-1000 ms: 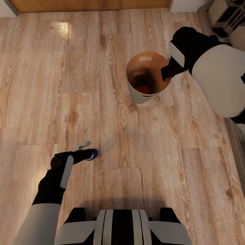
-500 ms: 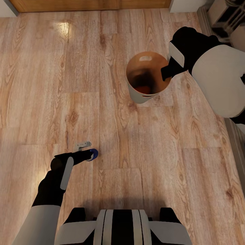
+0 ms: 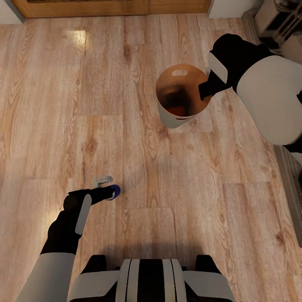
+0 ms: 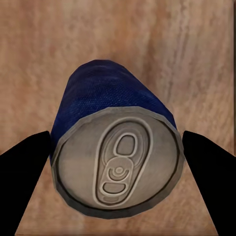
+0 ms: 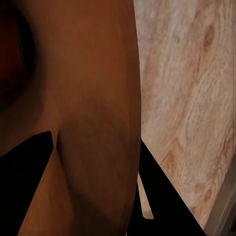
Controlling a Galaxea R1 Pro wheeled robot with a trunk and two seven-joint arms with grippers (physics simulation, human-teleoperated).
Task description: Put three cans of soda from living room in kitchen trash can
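In the head view a dark blue can of soda (image 3: pixel 115 191) hangs low over the wood floor, with my left gripper (image 3: pixel 110 192) shut on it. The left wrist view has that can (image 4: pixel 115 162) end-on, silver top toward the camera, with a black finger (image 4: pixel 24 169) at each side. The tash can (image 3: pixel 167 119), pale grey outside and copper-brown inside, stands further ahead and to the right, with something orange (image 3: pixel 178 110) at its bottom. My right gripper (image 3: pixel 204 89) is at its near-right rim. In the right wrist view the fingers (image 5: pixel 27 172) stand apart, open, across the copper wall (image 5: pixel 88 98).
Pale wood-plank floor (image 3: pixel 188 188) spreads all around. A wooden panel (image 3: pixel 109 6) runs along the far edge. Grey furniture (image 3: pixel 277 21) stands at the far right, with a dark plinth (image 3: pixel 289 176) down the right side. A small pale grey shape (image 3: pixel 102 180) shows just beyond the left gripper.
The whole view has shifted slightly, so the camera moved. My left gripper still holds the blue can in nearly the same place. The right gripper stays at the bin's rim.
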